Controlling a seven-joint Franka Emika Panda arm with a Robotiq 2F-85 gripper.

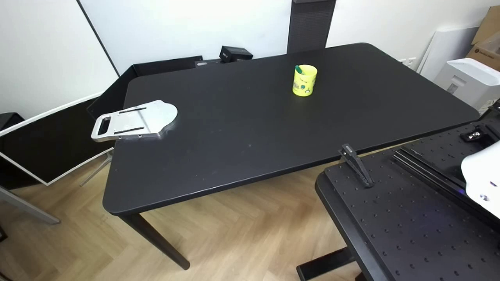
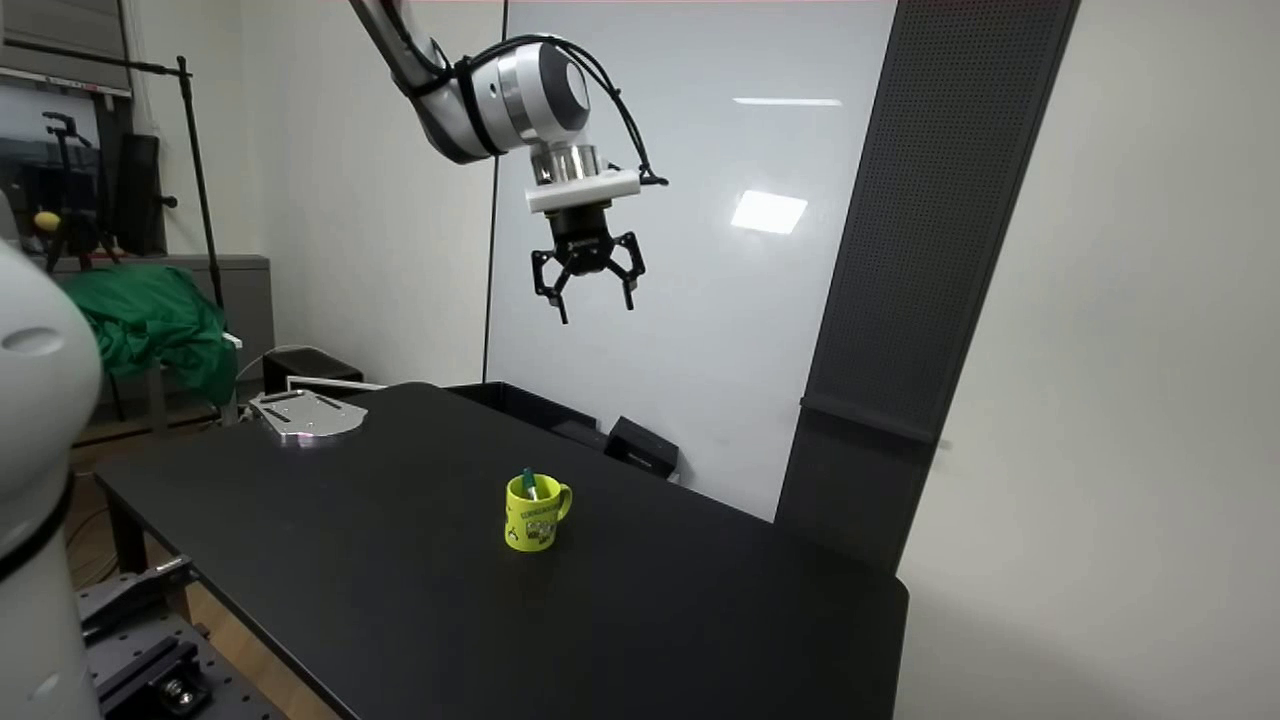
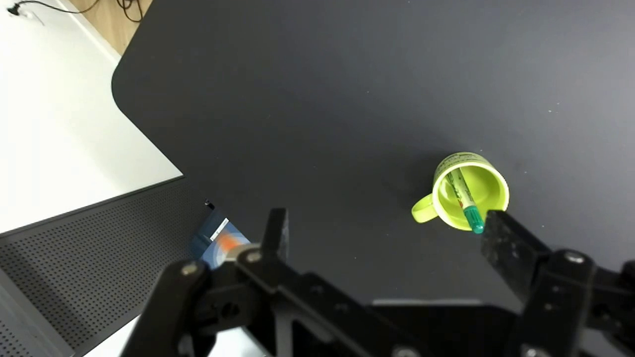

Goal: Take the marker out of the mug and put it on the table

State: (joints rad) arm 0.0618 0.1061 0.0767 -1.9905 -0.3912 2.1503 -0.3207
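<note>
The yellow-green mug [image 1: 304, 85] stands upright on the black table [image 1: 234, 132]; it also shows in an exterior view [image 2: 530, 524] and in the wrist view [image 3: 488, 186]. The marker [image 3: 464, 194] leans inside the mug, its green cap at the rim. The cap shows in both exterior views [image 1: 299, 69] [image 2: 528, 483]. My gripper [image 2: 597, 312] hangs high above the table, pointing down, apart from the mug. In the wrist view my gripper [image 3: 387, 218] has its fingers wide apart with nothing between them. The mug and marker lie beyond the right finger's tip.
A silver flat handled plate [image 1: 140, 119] overhangs the table's far end. A black perforated platform [image 1: 406, 218] with a rail stands beside the table. A whiteboard [image 2: 680, 200] and a dark perforated panel [image 2: 930, 220] rise behind. A small black box [image 2: 642, 446] sits at the table's back edge.
</note>
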